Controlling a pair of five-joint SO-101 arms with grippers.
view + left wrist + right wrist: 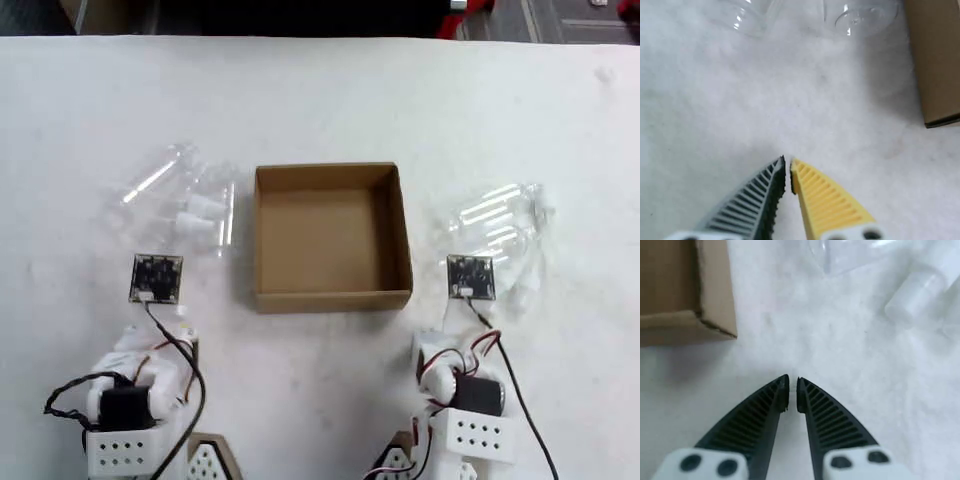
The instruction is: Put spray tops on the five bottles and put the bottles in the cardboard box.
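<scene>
Looking down from the high view, you have the open brown cardboard box (332, 298) in the middle of the white table (320, 100) with nothing in it. The clear plastic bottles lie on their sides in two loose heaps, one (185, 205) ahead of the left arm (130, 395) and the other (495, 225) ahead of the right arm (470, 390). The heaps are your main hazard. The bottles overlap, so reaching for one will likely knock its neighbours, and round bottles on their sides roll easily.

From the left wrist view, the left tool (788, 167), one finger grey and one yellow, is pressed together above bare table. Two bottles (860, 15) lie ahead and a box corner (935, 60) is beside them. If you go in without spreading the fingers, you will push a bottle instead of gripping it.

From the right wrist view, the right tool (792, 390) has its black fingers all but touching and holds nothing. What looks like a pale spray top (920, 295) lies near a bottle (850, 252). It blends into the table, so you could easily misjudge its edges. The thin, slick bottle walls may also slip or buckle under a hard squeeze.
</scene>
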